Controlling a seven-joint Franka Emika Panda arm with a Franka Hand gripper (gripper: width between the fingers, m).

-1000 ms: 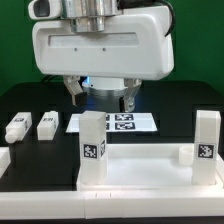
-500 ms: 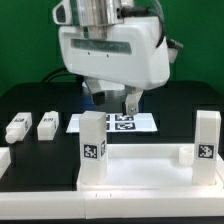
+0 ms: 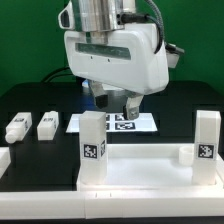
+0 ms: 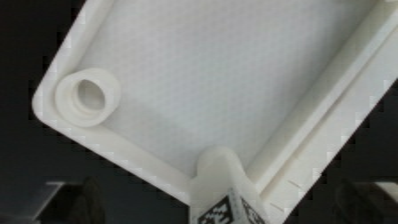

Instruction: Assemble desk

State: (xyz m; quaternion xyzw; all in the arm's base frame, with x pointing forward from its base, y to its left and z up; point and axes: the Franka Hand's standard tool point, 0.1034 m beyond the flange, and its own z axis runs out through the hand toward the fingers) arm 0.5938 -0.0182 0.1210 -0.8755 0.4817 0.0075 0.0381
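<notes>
The white desk top [image 3: 140,176] lies at the front with two white tagged legs standing upright in its corners, one at the exterior view's left [image 3: 92,148] and one at the right [image 3: 206,136]. Two loose legs [image 3: 17,127] [image 3: 47,125] lie on the black table to the left. My gripper [image 3: 115,102] hangs open and empty just above and behind the left upright leg. In the wrist view the desk top [image 4: 214,70] shows a round corner socket [image 4: 86,92]. A tagged leg [image 4: 217,192] rises between my dark fingers [image 4: 64,202].
The marker board [image 3: 140,123] lies flat behind the desk top, partly under my gripper. Another white piece [image 3: 3,160] shows at the exterior view's left edge. A green wall stands behind the table.
My gripper has turned about its vertical axis and shifted slightly to the exterior view's right and lower. Its jaws stay open. The legs and desk top have not moved.
</notes>
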